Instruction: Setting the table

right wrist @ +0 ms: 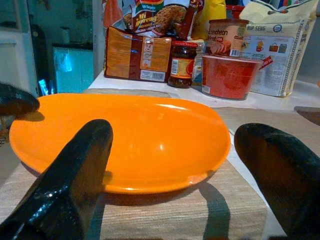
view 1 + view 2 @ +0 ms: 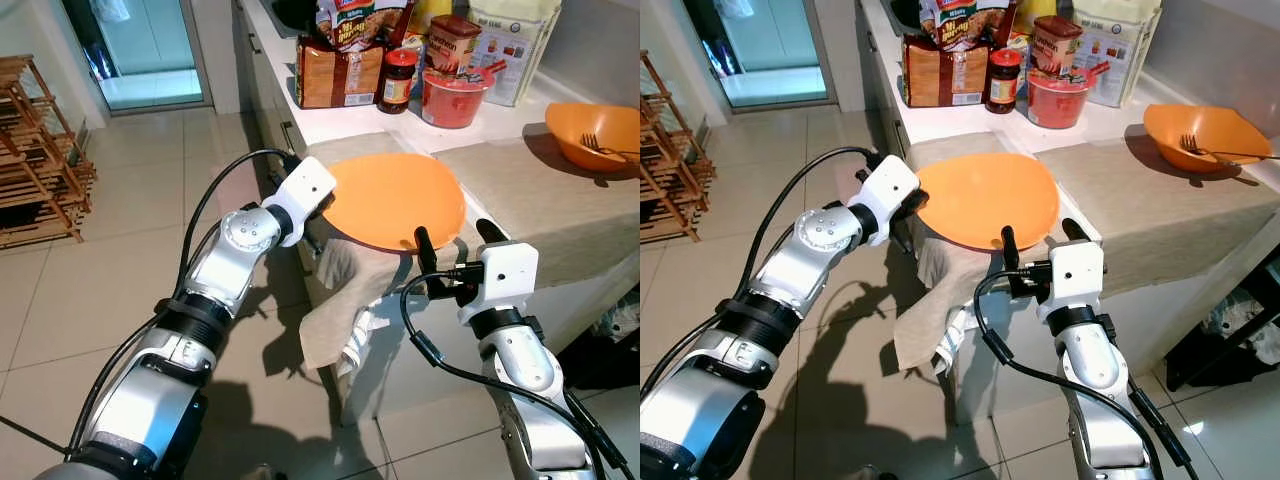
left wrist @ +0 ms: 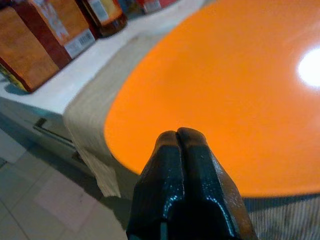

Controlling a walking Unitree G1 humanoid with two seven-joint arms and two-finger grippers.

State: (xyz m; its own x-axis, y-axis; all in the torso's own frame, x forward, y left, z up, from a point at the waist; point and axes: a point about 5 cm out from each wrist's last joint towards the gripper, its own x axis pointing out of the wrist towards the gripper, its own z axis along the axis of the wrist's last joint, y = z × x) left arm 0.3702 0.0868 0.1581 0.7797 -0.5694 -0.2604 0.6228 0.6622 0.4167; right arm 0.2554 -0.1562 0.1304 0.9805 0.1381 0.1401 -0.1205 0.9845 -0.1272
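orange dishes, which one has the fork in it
The orange bowl at the far right end of the counter holds the fork. The orange plate between the two grippers has nothing on it.

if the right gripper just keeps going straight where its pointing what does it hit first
Most likely the red tub or the jar behind the orange plate: the right gripper is open and points about level, above the plate. Depth is hard to judge.

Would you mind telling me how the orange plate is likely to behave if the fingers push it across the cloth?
The orange plate looks glossy and thin, probably light, stiff plastic, so it may slide easily. It lies on a loose cloth that hangs over the counter edge, so pushing might drag the cloth along. Its shallow curve may let it rock.
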